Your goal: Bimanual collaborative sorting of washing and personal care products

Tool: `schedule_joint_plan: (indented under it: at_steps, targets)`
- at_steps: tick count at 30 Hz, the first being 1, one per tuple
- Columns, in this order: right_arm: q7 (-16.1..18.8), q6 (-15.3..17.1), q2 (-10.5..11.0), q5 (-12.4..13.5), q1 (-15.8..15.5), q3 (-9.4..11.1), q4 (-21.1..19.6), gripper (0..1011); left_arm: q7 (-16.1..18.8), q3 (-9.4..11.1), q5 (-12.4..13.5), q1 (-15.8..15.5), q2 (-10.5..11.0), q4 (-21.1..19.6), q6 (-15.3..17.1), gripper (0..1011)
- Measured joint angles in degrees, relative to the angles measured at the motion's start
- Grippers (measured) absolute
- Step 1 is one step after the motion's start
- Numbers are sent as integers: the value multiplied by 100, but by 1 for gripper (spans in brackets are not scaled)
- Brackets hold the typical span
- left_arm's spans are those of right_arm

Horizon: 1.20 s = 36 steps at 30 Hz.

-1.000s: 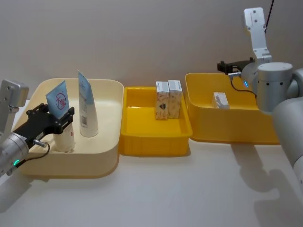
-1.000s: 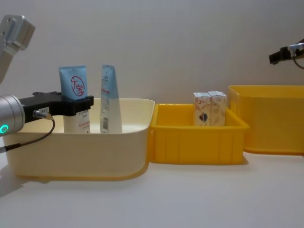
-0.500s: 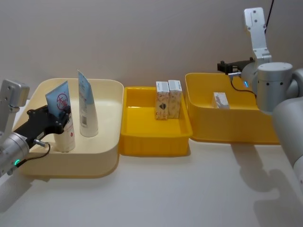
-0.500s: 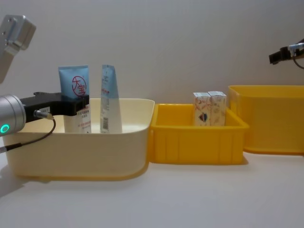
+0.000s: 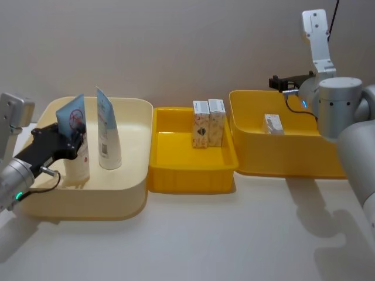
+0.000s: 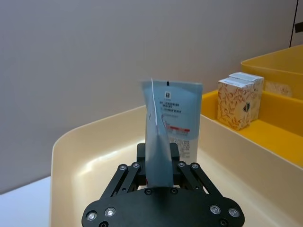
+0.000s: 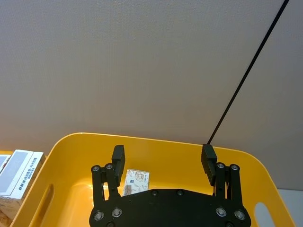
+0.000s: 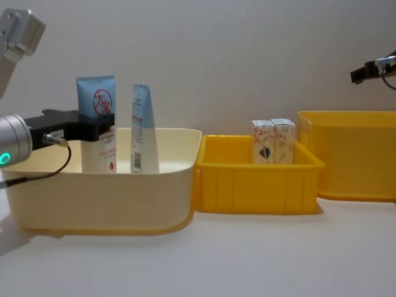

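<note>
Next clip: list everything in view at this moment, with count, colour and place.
cream plastic bin: one, cream, on the robot's left
shallow yellow plastic bin: one, yellow, middle
deep yellow plastic bin: one, yellow, on the right
wide squeeze tube: one, light blue with a red circle mark, upright in the cream plastic bin
slim squeeze tube: one, light blue and white, standing beside it
printed cartons: two, white-cream, upright side by side in the shallow yellow plastic bin
small carton: one, white-cream, inside the deep yellow plastic bin
table: one, white, under the bins
left gripper: one, black, shut on the wide squeeze tube
right gripper: one, black, open above the deep yellow plastic bin
</note>
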Motion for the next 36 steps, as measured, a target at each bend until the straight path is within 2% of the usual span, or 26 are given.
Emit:
schedule_joint_plan:
  at_steps: [19, 28, 36]
  targets:
    - [0, 0, 0, 0, 0, 0, 0, 1001, -10, -243, 35, -88, 21, -646, -600, 259]
    - [0, 0, 0, 0, 0, 0, 0, 1001, -237, -360, -115, -232, -33, -918, -1000, 259]
    - [127, -14, 20, -6, -64, -31, -109, 1001, -623, -404, -418, -445, -132, -1010, -1455, 259]
